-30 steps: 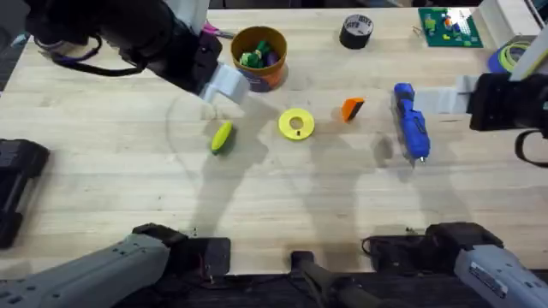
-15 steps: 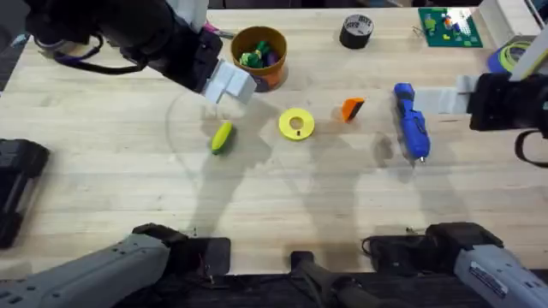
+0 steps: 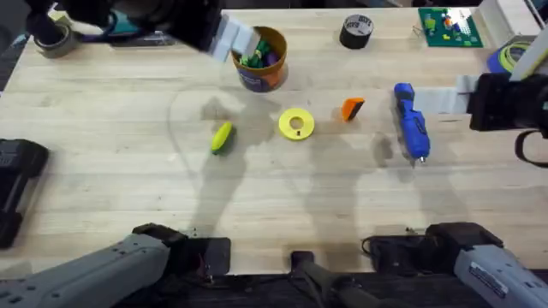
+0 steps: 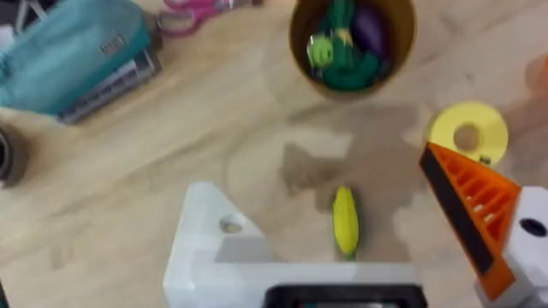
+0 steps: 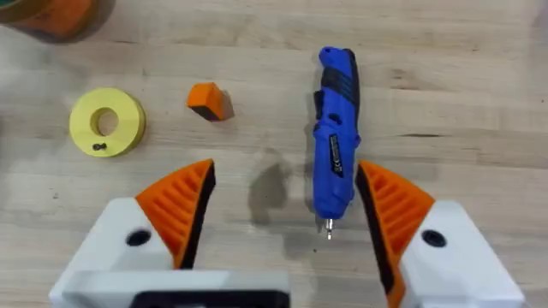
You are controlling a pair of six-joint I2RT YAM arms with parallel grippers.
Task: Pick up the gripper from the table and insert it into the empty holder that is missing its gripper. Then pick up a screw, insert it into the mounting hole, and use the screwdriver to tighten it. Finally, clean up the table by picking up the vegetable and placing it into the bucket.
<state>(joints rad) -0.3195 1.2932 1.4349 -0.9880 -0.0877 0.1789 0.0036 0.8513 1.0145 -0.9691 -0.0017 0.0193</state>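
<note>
On the table (image 3: pixel 103 188) the loose orange gripper (image 3: pixel 352 109) lies mid-width toward the far edge, between the yellow disc (image 3: pixel 296 124) and the blue screwdriver (image 3: pixel 410 121), apart from both; the vegetable (image 3: pixel 222 137) lies nearer the left, in front of the bucket (image 3: pixel 259 58) at the far edge. The left wrist view shows what the overhead does not: the left gripper (image 4: pixel 360 231) stands wide apart and empty, one white holder (image 4: pixel 214 248) bare, its twin bearing an orange tip (image 4: pixel 469 205). The right wrist view shows the right gripper (image 5: pixel 287 214) spread wide, empty, both orange pads (image 5: pixel 184 205) fitted, above the screwdriver's bit end.
</note>
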